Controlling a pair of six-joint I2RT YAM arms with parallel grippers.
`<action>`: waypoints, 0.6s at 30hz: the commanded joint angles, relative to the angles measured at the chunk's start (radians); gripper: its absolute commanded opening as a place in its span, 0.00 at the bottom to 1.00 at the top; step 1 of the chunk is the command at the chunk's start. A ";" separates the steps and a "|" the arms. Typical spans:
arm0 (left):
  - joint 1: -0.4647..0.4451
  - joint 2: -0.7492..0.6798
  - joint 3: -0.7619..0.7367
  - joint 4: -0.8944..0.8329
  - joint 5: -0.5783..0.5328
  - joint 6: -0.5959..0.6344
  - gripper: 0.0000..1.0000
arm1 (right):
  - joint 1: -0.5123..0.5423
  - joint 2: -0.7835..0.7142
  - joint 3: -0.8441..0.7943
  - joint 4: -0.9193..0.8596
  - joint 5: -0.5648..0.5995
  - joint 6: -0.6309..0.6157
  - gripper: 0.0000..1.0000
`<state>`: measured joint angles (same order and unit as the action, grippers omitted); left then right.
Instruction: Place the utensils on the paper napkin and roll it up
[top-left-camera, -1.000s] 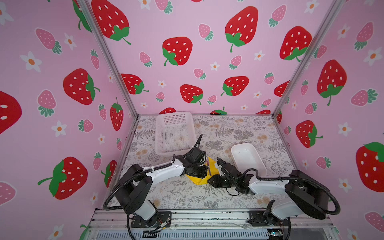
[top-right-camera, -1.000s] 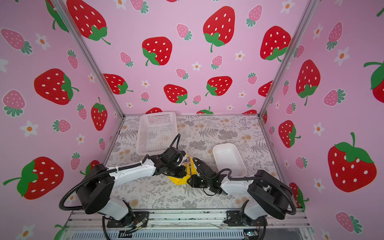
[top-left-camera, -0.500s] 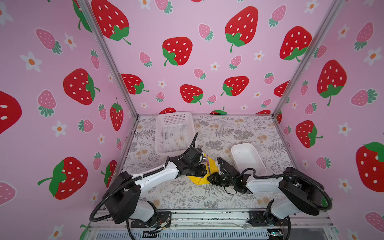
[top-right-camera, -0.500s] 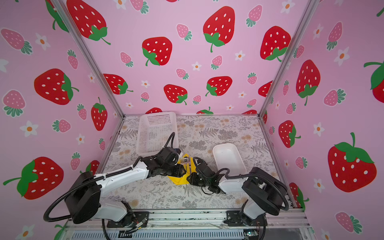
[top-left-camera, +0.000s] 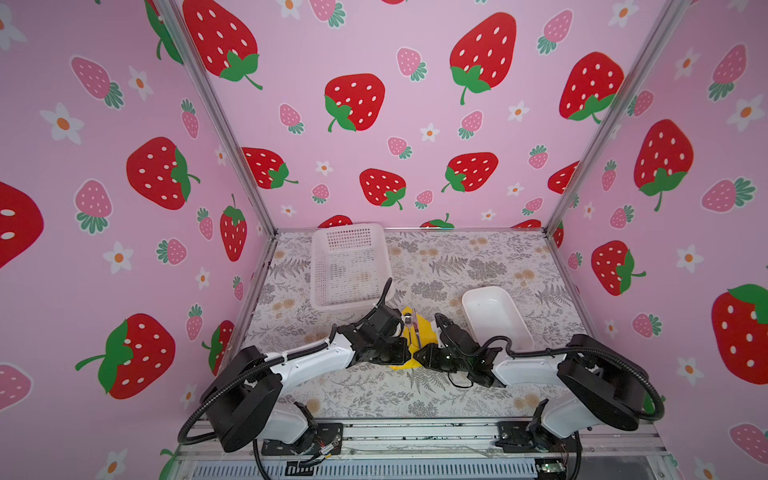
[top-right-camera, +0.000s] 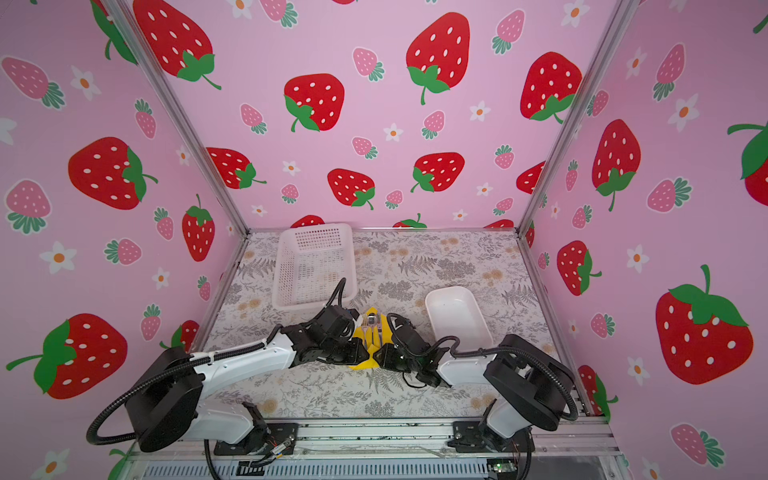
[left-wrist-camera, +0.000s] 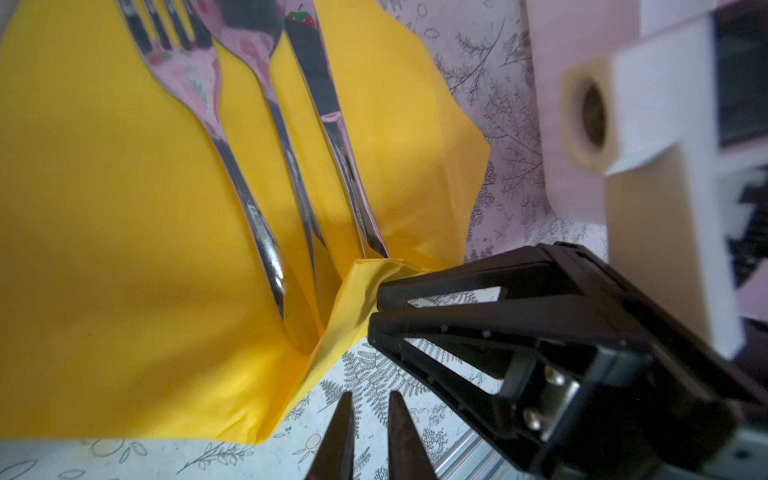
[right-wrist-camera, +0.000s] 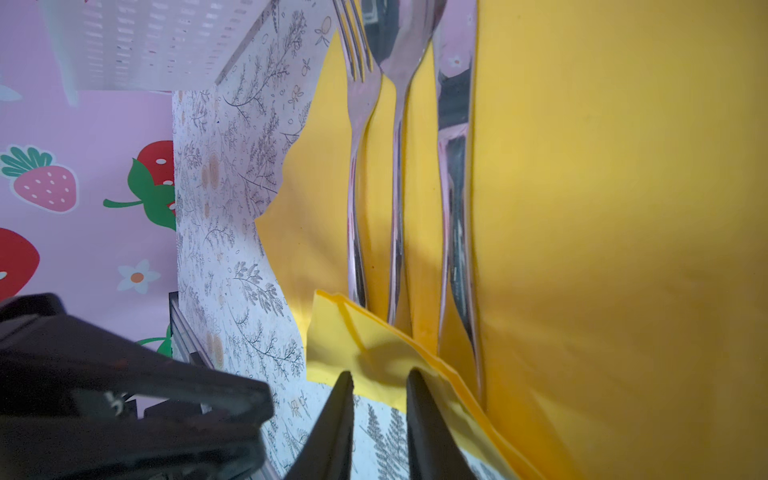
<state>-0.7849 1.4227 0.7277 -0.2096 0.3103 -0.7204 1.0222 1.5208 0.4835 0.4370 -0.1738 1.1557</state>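
Note:
The yellow paper napkin lies on the flowered cloth with the utensils side by side on it: fork, spoon, knife. Its near corner is folded up over the handle ends. My right gripper is shut on that folded corner, which is also seen in the left wrist view. My left gripper is shut on nothing, just off the napkin's near edge, over bare cloth. In both top views the grippers meet tip to tip at the napkin.
A white mesh basket stands behind the left arm, close to its wrist cable. A white oblong tray sits behind the right arm. Pink strawberry walls close in the sides and back; a metal rail runs along the front.
My left gripper has come back from over the napkin's left part to its near corner, beside the right gripper. The right gripper has stayed at that corner.

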 joint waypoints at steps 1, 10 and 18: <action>-0.002 0.028 0.009 0.010 -0.014 -0.029 0.18 | -0.004 0.009 0.007 0.015 0.007 0.013 0.25; -0.002 0.071 -0.029 -0.013 -0.071 -0.047 0.15 | -0.013 -0.007 -0.003 -0.004 0.010 0.007 0.25; -0.002 0.074 -0.080 -0.008 -0.083 -0.052 0.15 | -0.032 -0.048 -0.018 -0.115 0.038 -0.017 0.25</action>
<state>-0.7856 1.4872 0.6643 -0.2081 0.2523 -0.7593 0.9981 1.5036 0.4767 0.3904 -0.1642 1.1500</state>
